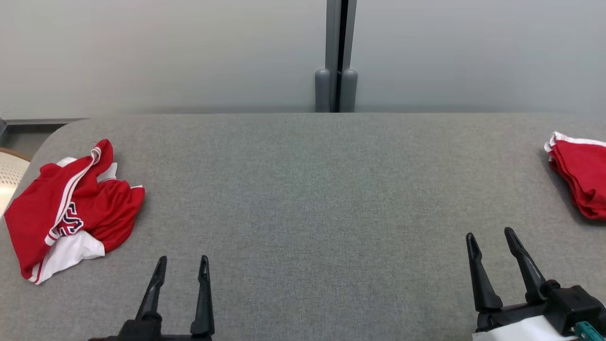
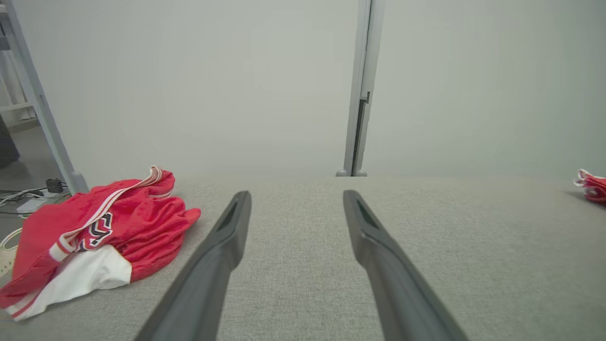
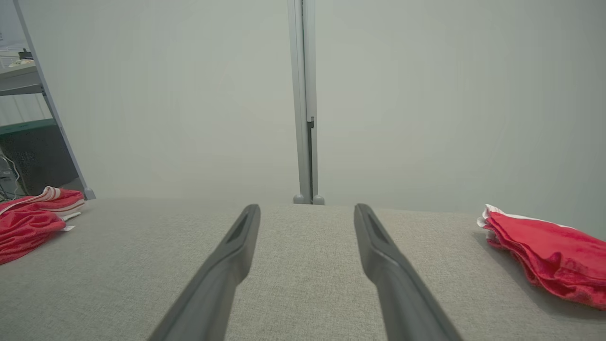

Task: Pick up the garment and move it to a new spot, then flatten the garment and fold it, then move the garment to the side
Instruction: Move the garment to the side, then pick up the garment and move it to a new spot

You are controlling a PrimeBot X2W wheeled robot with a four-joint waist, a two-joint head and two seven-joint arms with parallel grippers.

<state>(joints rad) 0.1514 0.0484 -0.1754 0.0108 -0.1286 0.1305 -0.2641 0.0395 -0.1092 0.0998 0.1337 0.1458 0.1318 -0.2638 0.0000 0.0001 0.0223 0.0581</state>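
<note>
A crumpled red and white garment (image 1: 71,208) with a dark number on it lies in a heap at the left end of the grey table (image 1: 307,189). The left wrist view has that garment (image 2: 99,237) at its left, and the right wrist view has the garment (image 3: 28,222) at its far left. My left gripper (image 1: 183,263) is open near the front edge, to the right of the heap and apart from it. My right gripper (image 1: 490,236) is open at the front right, nothing between its fingers. Both pairs of fingers (image 2: 222,246) (image 3: 236,241) point across bare cloth.
A folded red garment with white trim (image 1: 580,173) lies at the table's right edge, also as a red stack (image 3: 549,253) in the right wrist view. A grey partition post (image 1: 337,57) stands behind the table. A pale perforated basket (image 1: 12,175) sits beyond the left edge.
</note>
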